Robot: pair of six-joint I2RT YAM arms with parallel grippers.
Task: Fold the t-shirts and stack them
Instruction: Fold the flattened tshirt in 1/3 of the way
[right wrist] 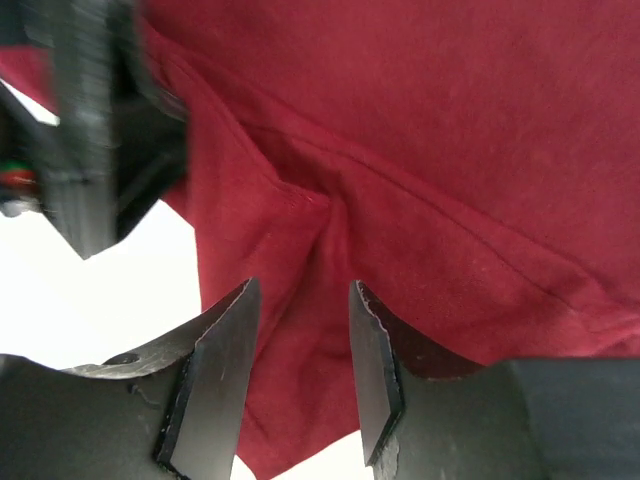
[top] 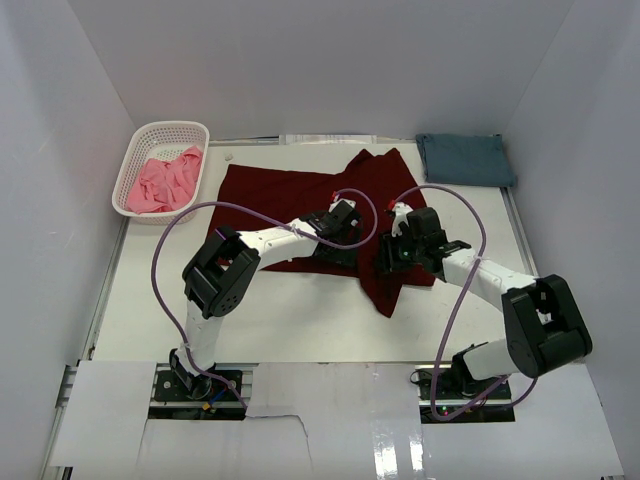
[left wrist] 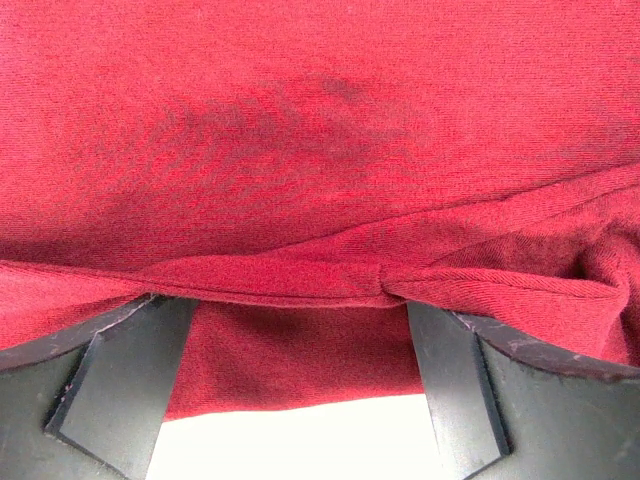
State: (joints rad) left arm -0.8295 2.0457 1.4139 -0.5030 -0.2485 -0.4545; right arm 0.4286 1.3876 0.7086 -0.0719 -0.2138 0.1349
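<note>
Two grippers are held over the maroon shirt point(top: 290, 190) on the desk point(top: 300, 325): the left gripper point(left wrist: 285, 395) with jaws spread wide, the right gripper point(right wrist: 300, 380) with jaws partly parted.

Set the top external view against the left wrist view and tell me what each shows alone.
Only top external: the pink t-shirt in the white basket, and the folded slate-blue t-shirt. Only left wrist: a creased hem fold lying across the tips of the wide-open left gripper. Both: the maroon t-shirt.
</note>
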